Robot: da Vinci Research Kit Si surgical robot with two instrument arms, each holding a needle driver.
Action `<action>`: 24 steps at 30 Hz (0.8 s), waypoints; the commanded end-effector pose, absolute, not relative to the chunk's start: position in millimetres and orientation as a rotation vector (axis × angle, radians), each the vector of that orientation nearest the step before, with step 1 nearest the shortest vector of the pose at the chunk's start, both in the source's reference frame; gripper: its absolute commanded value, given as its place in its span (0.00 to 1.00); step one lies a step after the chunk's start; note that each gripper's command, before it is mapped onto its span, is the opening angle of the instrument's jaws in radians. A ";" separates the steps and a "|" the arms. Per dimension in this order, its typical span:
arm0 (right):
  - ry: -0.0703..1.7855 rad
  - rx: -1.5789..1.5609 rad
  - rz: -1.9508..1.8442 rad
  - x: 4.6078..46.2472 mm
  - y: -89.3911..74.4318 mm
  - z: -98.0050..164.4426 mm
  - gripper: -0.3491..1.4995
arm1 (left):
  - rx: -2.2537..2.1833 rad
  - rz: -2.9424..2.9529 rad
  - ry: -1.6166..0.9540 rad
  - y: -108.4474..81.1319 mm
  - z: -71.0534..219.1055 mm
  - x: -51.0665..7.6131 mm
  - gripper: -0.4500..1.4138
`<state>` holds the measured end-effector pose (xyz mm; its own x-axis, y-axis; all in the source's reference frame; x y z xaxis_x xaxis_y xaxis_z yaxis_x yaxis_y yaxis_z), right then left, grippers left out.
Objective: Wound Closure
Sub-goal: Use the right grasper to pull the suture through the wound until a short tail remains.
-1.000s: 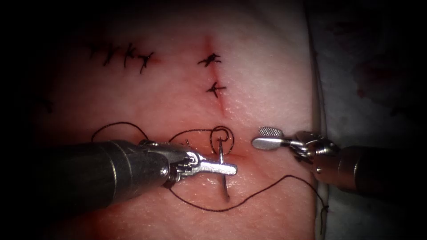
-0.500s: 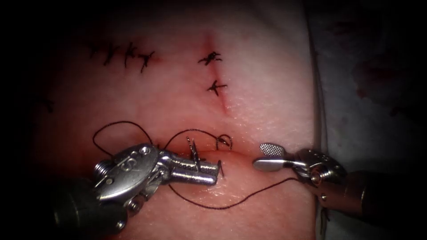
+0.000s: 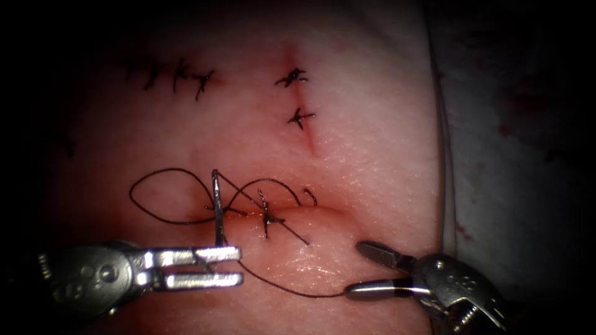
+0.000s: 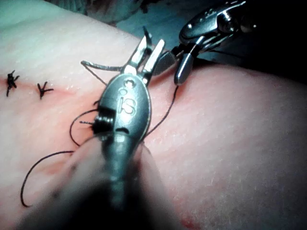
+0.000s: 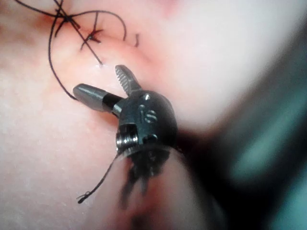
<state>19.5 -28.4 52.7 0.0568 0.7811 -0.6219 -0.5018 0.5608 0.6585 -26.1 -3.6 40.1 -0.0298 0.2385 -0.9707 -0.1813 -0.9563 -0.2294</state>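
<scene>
Left hand point(image 3: 239, 267): low on the left of the endoscope view, pinching the needle point(image 3: 217, 208) close to one end of its curve. In the left wrist view the hand point(image 4: 149, 45) shows the needle point(image 4: 103, 67) jutting sideways from the grip. Needle: upright above the hand, clear of the tissue point(image 3: 372, 155), left of the cut point(image 3: 308, 142). Right hand point(image 3: 354, 268): low on the right, jaws spread, holding nothing. The tip of its lower jaw touches the thread point(image 3: 279, 290), a contact also visible in the right wrist view point(image 5: 50, 62). Thread: enters the tissue at a fresh crossing point(image 3: 267, 216), lies in a slack loop point(image 3: 155, 198) left of the needle, and sweeps below the crossing towards the right hand. Two tied stitches point(image 3: 298, 116) sit higher on the cut; a separate stitched row point(image 3: 174, 75) lies far left. Hazards, as judged:
- The grip is near the needle's end, so the needle could twist or slip under load.
- The slack loop beside the needle could catch on its point and knot.
- The spread right jaw resting on the thread could snag or fray it.
- A hard pull could cut the thread through the soft wound edge.
- The bare point could score nearby tissue.
</scene>
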 end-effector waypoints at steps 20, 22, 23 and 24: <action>0.976 0.187 0.764 26.5 -27.4 58.6 0.29 | -1.985 2.106 -0.018 -6.3 38.4 -26.7 0.00; 0.969 0.187 0.765 26.7 -27.3 58.9 0.07 | -1.985 2.112 -0.009 -6.4 38.4 -26.9 0.00; 0.961 0.191 0.763 26.7 -27.2 58.9 0.00 | -1.985 2.112 -0.008 -6.5 38.4 -27.0 0.00; 0.950 0.197 0.762 26.8 -27.1 58.9 0.00 | -1.984 2.113 -0.006 -6.6 38.4 -27.1 0.00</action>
<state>25.9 -27.3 58.5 0.3517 0.6666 -0.6572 -0.5017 0.7269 0.4688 -26.7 -6.8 37.8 -0.0475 0.1771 -0.9830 -0.1717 -0.9710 -0.1666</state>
